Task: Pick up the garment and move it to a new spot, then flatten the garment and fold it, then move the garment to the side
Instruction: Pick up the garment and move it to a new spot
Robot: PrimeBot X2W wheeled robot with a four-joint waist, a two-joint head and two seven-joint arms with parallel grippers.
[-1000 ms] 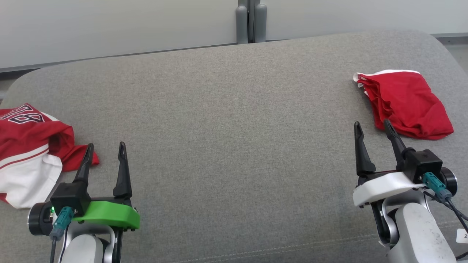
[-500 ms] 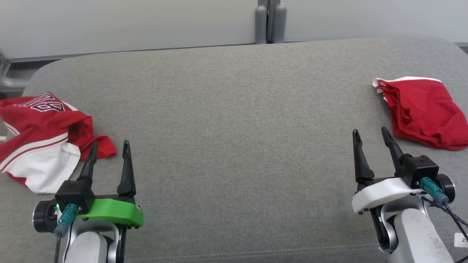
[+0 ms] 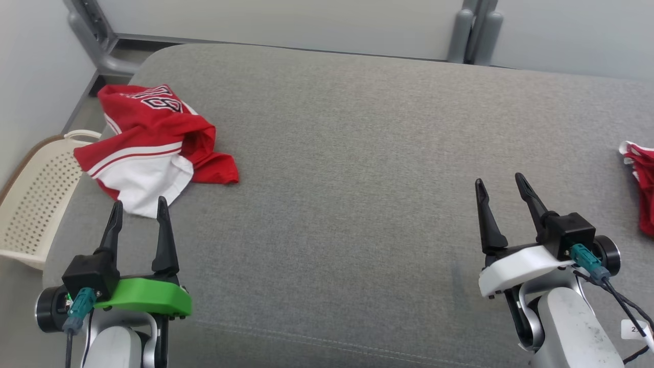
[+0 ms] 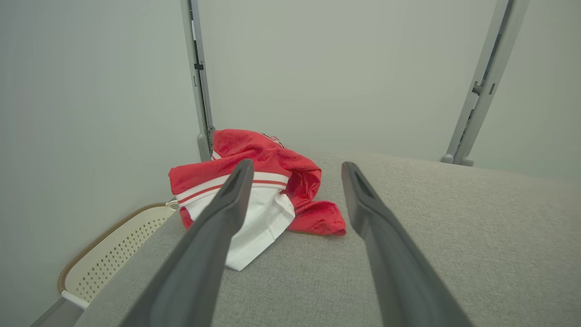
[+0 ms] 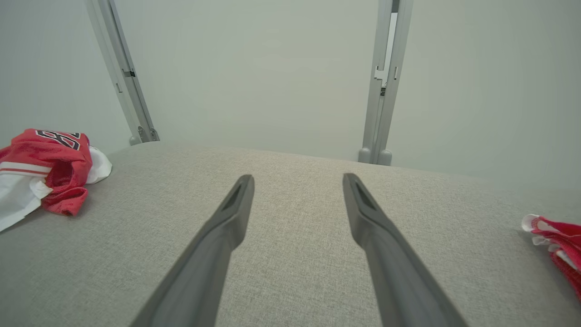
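While my left pincer [image 3: 140, 201] is hovering close before the crumpled red and white jersey [image 3: 153, 138], its two fingers are standing spread apart and gripping nothing. My right pincer [image 3: 499, 178] is hanging equally released over the bare middle of the grey cushion [image 3: 347, 153]. The jersey is lying bunched near the cushion's far left corner, its white part nearest my left fingertips and one side sitting close to the drop where a perforated cream basket [image 3: 36, 204] is standing below. That, I am judging, is the garment I am meant to lift, since a second red cloth [image 3: 646, 199] is lying well apart at the far right edge, looking already gathered. These are the risks I am weighing: pinching only one loose layer, so the heap is trailing and sliding off the edge toward the basket; closing on cushion fabric along with the cloth; or grabbing a buried fold, so that flattening is turning into a tangle. Reaching with one arm alone is also risking a lopsided lift.
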